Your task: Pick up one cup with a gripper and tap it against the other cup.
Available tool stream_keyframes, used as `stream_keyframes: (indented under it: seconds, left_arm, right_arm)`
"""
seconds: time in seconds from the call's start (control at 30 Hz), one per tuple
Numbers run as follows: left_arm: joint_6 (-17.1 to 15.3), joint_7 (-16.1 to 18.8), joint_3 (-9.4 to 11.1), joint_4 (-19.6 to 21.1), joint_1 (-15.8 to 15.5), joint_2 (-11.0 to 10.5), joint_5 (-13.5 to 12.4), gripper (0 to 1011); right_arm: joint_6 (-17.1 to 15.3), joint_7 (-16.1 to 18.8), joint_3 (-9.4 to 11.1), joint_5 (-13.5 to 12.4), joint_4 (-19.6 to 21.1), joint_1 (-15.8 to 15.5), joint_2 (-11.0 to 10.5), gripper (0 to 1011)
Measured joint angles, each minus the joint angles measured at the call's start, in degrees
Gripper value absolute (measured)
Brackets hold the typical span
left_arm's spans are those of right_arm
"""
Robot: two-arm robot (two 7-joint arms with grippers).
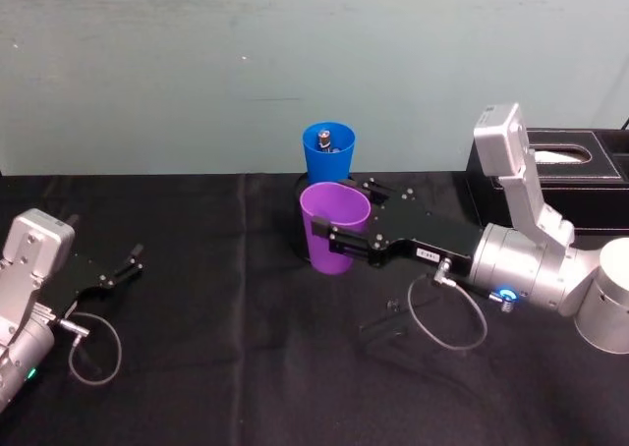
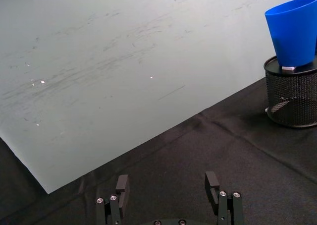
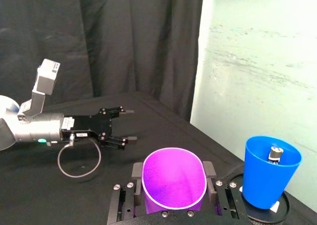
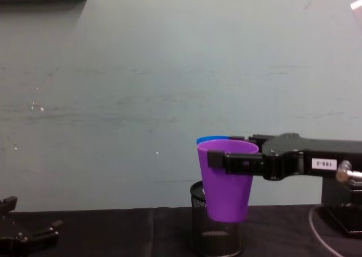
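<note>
Gentleness counts: right gripper (image 1: 344, 213) clamped on the purple cup (image 4: 226, 183), we nudge it against the blue cup (image 1: 328, 149); left gripper (image 2: 167, 183) idles open.

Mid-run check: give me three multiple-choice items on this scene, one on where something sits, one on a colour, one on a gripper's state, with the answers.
1. Where does the blue cup stand?
A. On a saucer.
B. On the black mesh pen holder.
C. On a stack of books.

2. What colour is the cup in the right gripper?
A. Red.
B. Green.
C. Purple.

3. How is the left gripper?
A. Open, holding nothing.
B. Shut on a cup.
C. Shut on a pen.

Answers:
1 B: the left wrist view shows the blue cup's base on top of the holder.
2 C: the purple cup sits clamped between the right gripper's fingers.
3 A: its fingers stand apart with nothing between them.
</note>
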State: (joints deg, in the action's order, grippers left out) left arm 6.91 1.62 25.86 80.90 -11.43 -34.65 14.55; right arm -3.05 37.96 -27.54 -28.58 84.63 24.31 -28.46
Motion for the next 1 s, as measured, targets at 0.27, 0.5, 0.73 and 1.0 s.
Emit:
stream_keyframes:
  seconds: [0.27,0.5,0.73,1.0]
  left_arm:
    - [0.0,0.0,0.0,0.0,0.0,0.0,0.0,1000]
    - [0.0,0.0,0.0,0.0,0.0,0.0,0.0,1000]
    - [0.0,0.0,0.0,0.0,0.0,0.0,0.0,1000]
    - [0.0,0.0,0.0,0.0,0.0,0.0,0.0,1000]
  right_arm:
    - [-1.0,-0.8,-0.8,-0.5,0.5,0.6,-0.3,728]
    - [-1.0,-0.8,-0.8,-0.5,0.5,0.6,-0.2,728]
    - [-0.9,-0.8,-0.7,-0.4,0.5,0.6,-0.2,728]
    - [-0.8,-0.7,-0.6,-0.4,0.4,0.5,-0.2,728]
